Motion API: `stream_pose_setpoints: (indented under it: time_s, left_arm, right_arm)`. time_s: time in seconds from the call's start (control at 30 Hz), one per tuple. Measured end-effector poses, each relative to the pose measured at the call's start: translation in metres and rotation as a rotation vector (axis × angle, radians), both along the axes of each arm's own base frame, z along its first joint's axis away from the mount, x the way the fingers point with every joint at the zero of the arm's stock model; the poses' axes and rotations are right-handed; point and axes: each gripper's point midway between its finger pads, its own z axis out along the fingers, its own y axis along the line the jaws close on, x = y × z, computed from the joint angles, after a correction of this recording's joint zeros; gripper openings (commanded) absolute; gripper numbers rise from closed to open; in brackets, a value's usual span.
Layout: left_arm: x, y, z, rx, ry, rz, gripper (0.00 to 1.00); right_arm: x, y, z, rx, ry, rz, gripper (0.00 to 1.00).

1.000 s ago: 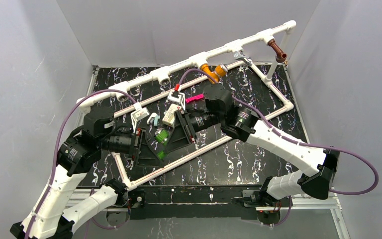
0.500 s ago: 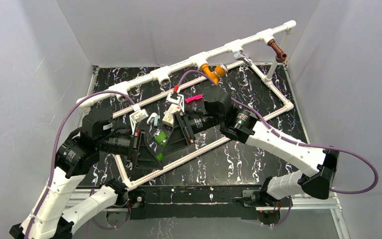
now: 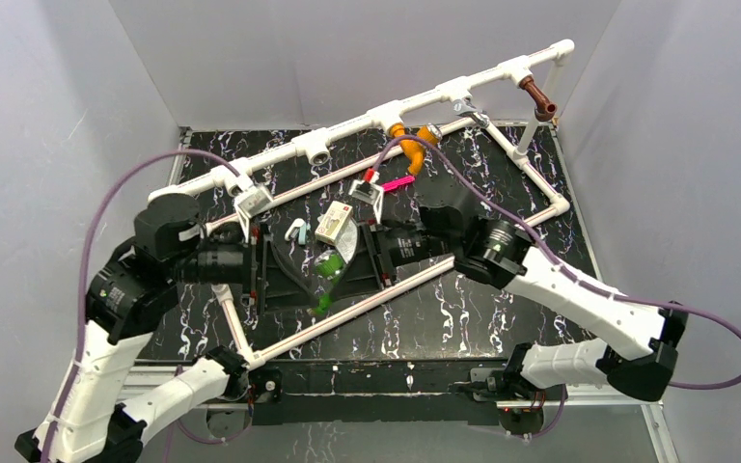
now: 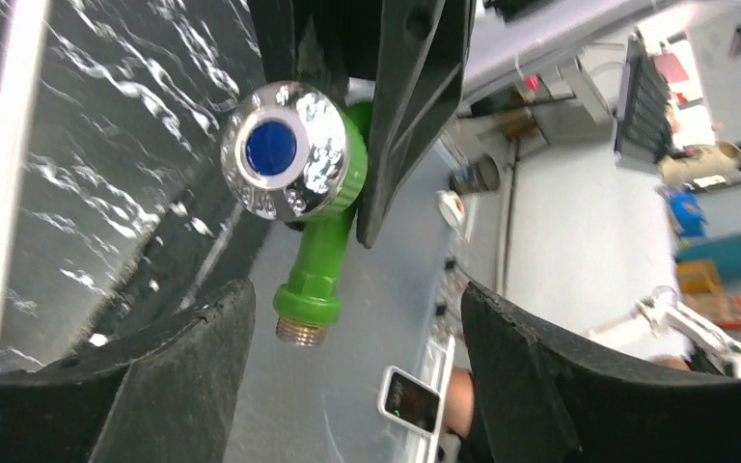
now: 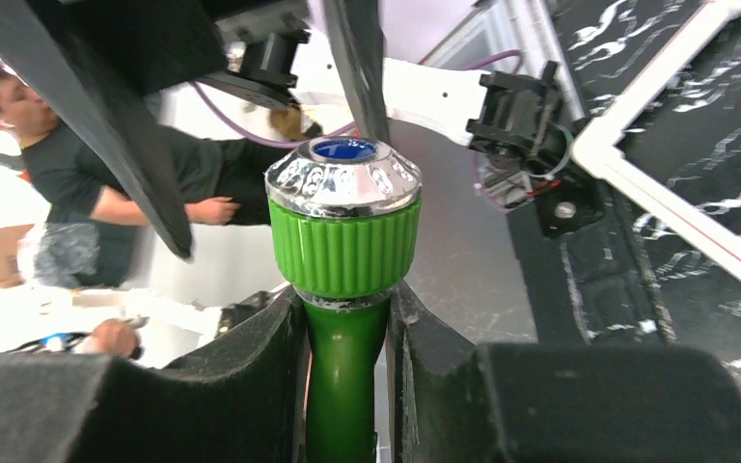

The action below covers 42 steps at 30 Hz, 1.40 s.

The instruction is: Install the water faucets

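Observation:
A green water faucet hangs over the black mat, between the two arms. My right gripper is shut on its green stem, just below the ribbed knob with the chrome cap. In the top view the right gripper reaches in from the right. My left gripper faces it with its jaws wide apart. The faucet's chrome cap and threaded end sit ahead of the left fingers, touching neither. An orange faucet and a brown faucet sit on the white pipe.
The white pipe frame runs under both grippers, with open tee sockets on the raised bar. A pink strip, a white box and a small pale clip lie inside it. Grey walls stand close all round.
My left gripper has opened and let go of the green faucet. The right gripper keeps its hold, and both arms have shifted, the right wrist drawing back to the right.

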Motion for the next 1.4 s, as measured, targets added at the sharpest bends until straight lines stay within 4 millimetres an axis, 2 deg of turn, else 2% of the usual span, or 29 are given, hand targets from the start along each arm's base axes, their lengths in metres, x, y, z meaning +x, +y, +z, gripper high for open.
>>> stream_pose_setpoints:
  time_s: [0.1,0.2,0.37,0.47,0.53,0.6,0.7,0.77,0.9,1.0,1.1,1.17,1.27,1.4]
  left_arm:
    - [0.020,0.001,0.023,0.011,-0.107,0.087,0.76]
    - [0.054,0.008,0.053,0.046,-0.249,0.246,0.75]
    - [0.129,0.035,0.101,0.127,-0.471,0.601,0.75]
    - [0.179,0.060,0.117,0.234,-0.576,0.829,0.74]
    - [0.215,0.076,0.121,0.330,-0.647,0.973,0.73]
    - [0.244,0.089,0.117,0.427,-0.706,1.077,0.72]
    - [0.294,0.102,0.098,0.604,-0.758,1.187,0.68]
    - [0.330,0.109,0.080,0.678,-0.737,1.224,0.66]
    - [0.388,0.142,0.032,0.808,-0.642,1.295,0.68]
    - [0.401,0.154,0.006,0.852,-0.590,1.298,0.68]
    - [0.404,0.154,-0.001,0.849,-0.574,1.292,0.68]
    - [0.401,0.154,-0.007,0.838,-0.569,1.287,0.68]
    - [0.389,0.156,-0.028,0.855,-0.539,1.267,0.68]
    - [0.379,0.158,-0.045,0.856,-0.517,1.263,0.68]
  right_arm:
    - [0.006,-0.011,0.001,-0.016,-0.063,-0.069,0.01]
    - [0.019,-0.025,0.011,-0.020,-0.161,-0.175,0.01]
    - [0.052,-0.046,0.034,0.015,-0.410,-0.364,0.01]
    - [0.076,-0.054,0.035,0.009,-0.564,-0.473,0.01]
    - [0.093,-0.056,0.029,0.013,-0.670,-0.548,0.01]
    - [0.107,-0.054,0.015,0.002,-0.774,-0.611,0.01]
    - [0.122,-0.045,-0.002,-0.031,-0.949,-0.692,0.01]
    - [0.126,-0.036,-0.005,-0.032,-1.057,-0.737,0.01]
    - [0.125,-0.018,0.000,0.006,-1.270,-0.841,0.01]
    - [0.127,-0.013,0.009,0.014,-1.384,-0.928,0.01]
    - [0.135,-0.015,0.023,0.023,-1.445,-1.031,0.01]
    - [0.138,-0.018,0.029,0.029,-1.461,-1.075,0.01]
    - [0.142,-0.020,0.037,0.032,-1.473,-1.127,0.01]
    - [0.150,-0.016,0.041,0.036,-1.468,-1.169,0.01]
